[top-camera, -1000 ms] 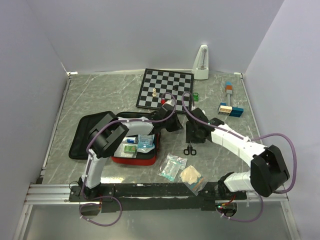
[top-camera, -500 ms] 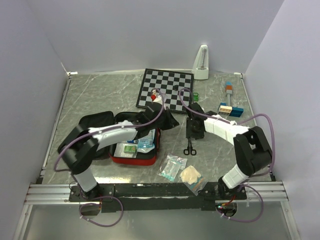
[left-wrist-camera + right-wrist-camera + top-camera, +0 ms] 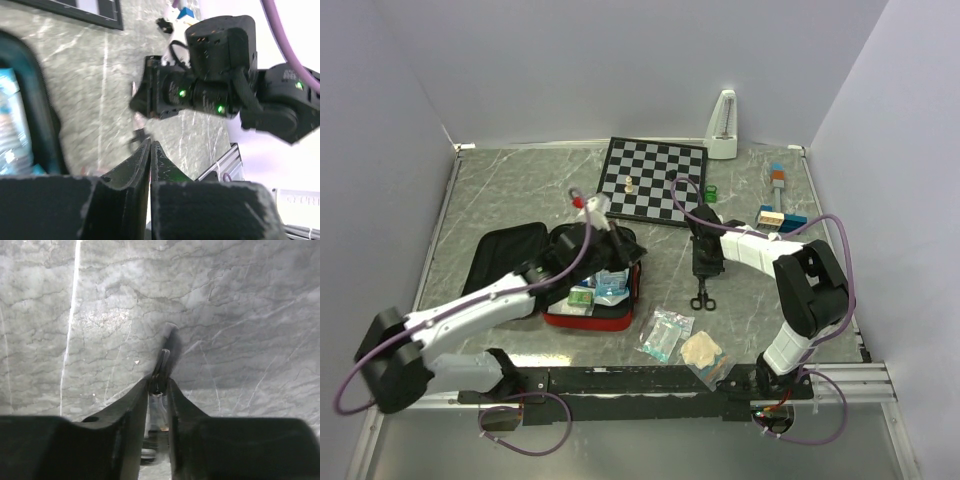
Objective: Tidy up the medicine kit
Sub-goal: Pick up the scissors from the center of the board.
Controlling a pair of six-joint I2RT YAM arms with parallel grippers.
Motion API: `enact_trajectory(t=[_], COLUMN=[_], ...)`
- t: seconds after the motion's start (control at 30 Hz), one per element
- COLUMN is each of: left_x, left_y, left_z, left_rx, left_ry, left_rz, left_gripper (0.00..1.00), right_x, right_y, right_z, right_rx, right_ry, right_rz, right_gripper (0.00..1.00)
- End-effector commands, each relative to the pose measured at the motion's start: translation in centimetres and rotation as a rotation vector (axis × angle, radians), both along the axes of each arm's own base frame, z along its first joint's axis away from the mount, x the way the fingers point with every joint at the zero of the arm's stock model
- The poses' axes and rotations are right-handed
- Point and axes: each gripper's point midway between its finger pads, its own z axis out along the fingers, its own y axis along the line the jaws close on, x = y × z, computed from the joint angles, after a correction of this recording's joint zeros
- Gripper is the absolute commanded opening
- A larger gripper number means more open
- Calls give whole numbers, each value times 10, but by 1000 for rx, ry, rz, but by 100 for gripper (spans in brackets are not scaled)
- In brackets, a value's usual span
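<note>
Left arm (image 3: 480,305) swung back leftward, now stretched high over the open soft red zip medicine kit (image 3: 588,318) left of the surface's centre, left claw (image 3: 150,146) closed, right claw (image 3: 159,385) narrowed onto black scissors (image 3: 700,298), checkered chessboard (image 3: 655,180) at the far edge, clear packets (image 3: 666,334) at the front edge

The counter (image 3: 520,190) is grey marble veined with white. The medicine kit (image 3: 590,320) is red outside, black-lined inside. Far off lies a black-and-white checked chessboard (image 3: 655,178). Black scissors (image 3: 700,298), a white metronome (image 3: 723,127), and far right, blue and orange blocks (image 3: 782,217).
</note>
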Motion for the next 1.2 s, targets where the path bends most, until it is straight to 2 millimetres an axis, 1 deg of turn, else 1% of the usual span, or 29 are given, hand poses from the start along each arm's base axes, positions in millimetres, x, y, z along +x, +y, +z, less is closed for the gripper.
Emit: enact_trajectory(t=[0.0, 0.1, 0.2, 0.3, 0.47, 0.7, 0.87, 1.0, 1.17], left_x=[-13, -20, -26, -28, -30, -31, -30, -30, -27], left_y=[33, 53, 71, 82, 87, 88, 91, 93, 99], left_z=[3, 1, -5, -8, -11, -13, -15, -16, -14], left_rx=[-1, 7, 15, 6, 7, 15, 20, 27, 41], left_ry=[-8, -6, -4, -6, -9, -8, -10, -9, -17], left_rz=[77, 120, 163, 195, 207, 207, 220, 227, 256], left_gripper=[9, 10, 11, 12, 12, 12, 12, 13, 13], right_x=[-5, -9, -11, -9, -2, 3, 4, 3, 4], right_y=[-3, 0, 5, 9, 17, 25, 29, 33, 47], right_z=[-10, -11, -7, 3, 24, 40, 52, 65, 101], right_rx=[-27, -24, -5, 14, 50, 74, 88, 102, 134], right_ry=[27, 33, 27, 8, -30, -55, -73, -92, -156], right_rz=[11, 25, 29, 31, 39, 46, 51, 60, 91], right_gripper=[25, 16, 6, 2, 0, 0, 0, 0, 0])
